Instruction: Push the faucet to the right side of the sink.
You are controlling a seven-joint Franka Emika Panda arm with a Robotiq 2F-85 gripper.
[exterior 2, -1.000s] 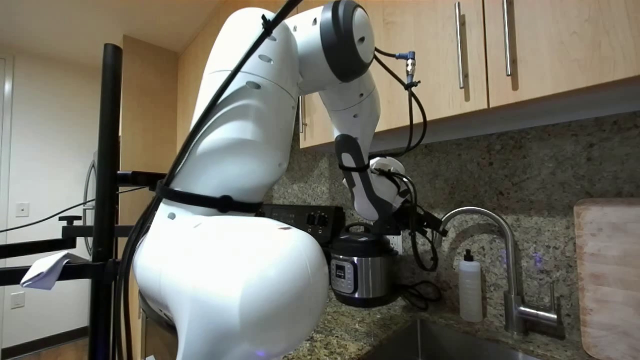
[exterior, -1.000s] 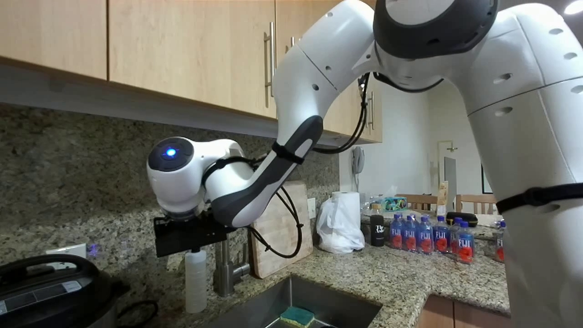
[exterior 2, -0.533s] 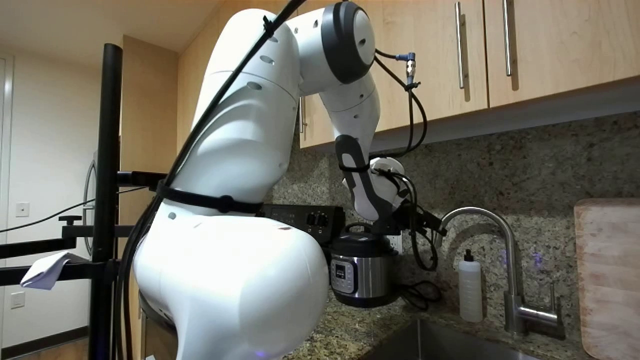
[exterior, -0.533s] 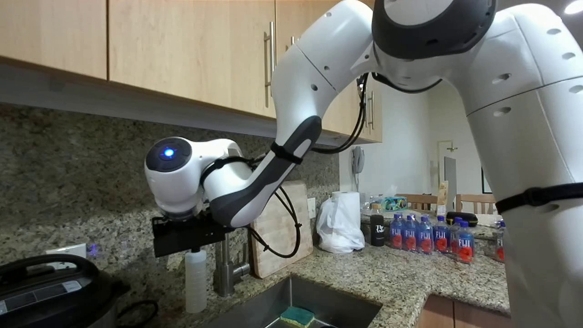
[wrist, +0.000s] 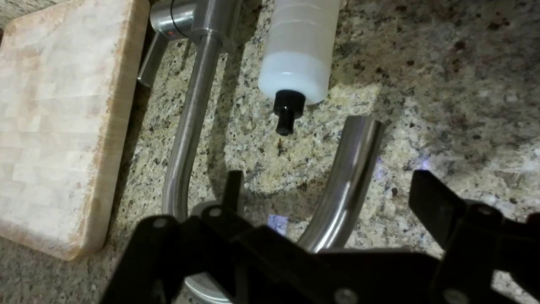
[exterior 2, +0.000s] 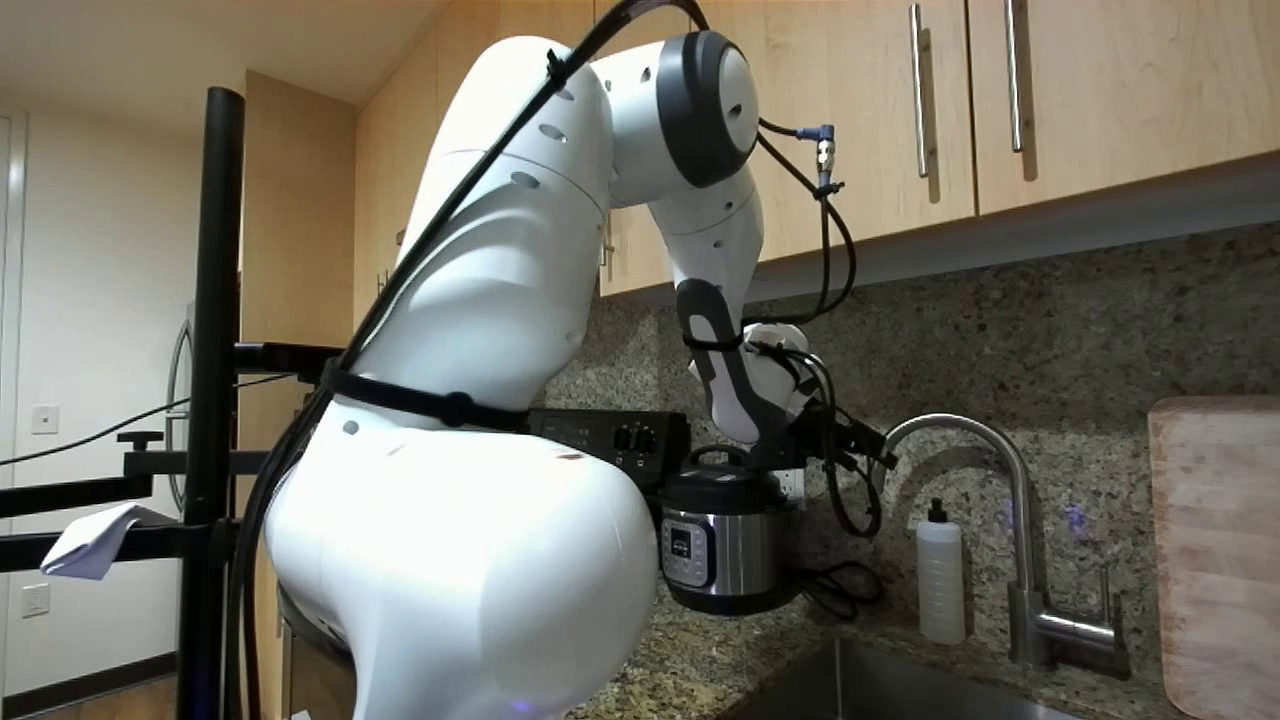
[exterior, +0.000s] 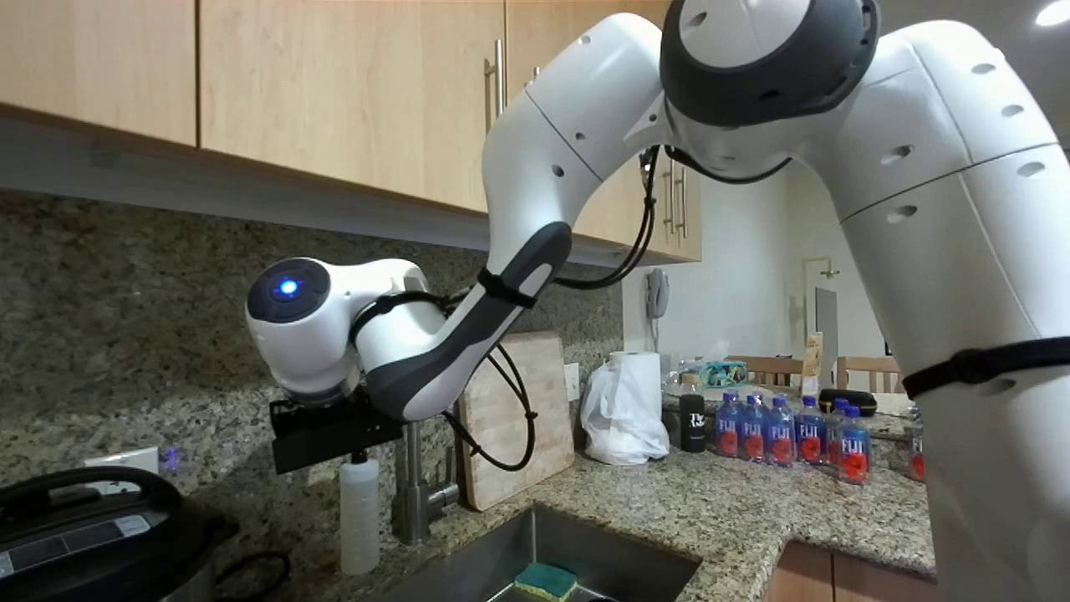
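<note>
- Faucet (exterior 2: 1022, 530), brushed steel, gooseneck: upright at the back edge of the worktop (exterior: 669, 493), behind the sink (exterior: 610, 552); spout (wrist: 355, 169) arched toward the pressure cooker (exterior 2: 728, 540).
- Claw (wrist: 325, 181), black: fingers (wrist: 428, 200) spread, one either side of the spout's end in the wrist view; contact cannot be told.
- Bottle (exterior 2: 940, 585), whitish, black-capped: back edge, just beside the faucet base.
- Sponge (exterior: 546, 580), green and yellow: in the sink.
- Cutting board (exterior 2: 1215, 560), wooden: leaning at the back edge.

We see wood cabinets (exterior: 351, 100) above a granite backsplash (exterior: 125, 318) in both exterior views. In an exterior view we make out 2 chairs (exterior: 869, 364), a pale wall (exterior: 740, 226) and a lit ceiling light (exterior: 1054, 13). We also see brown floor (exterior 2: 130, 703).
</note>
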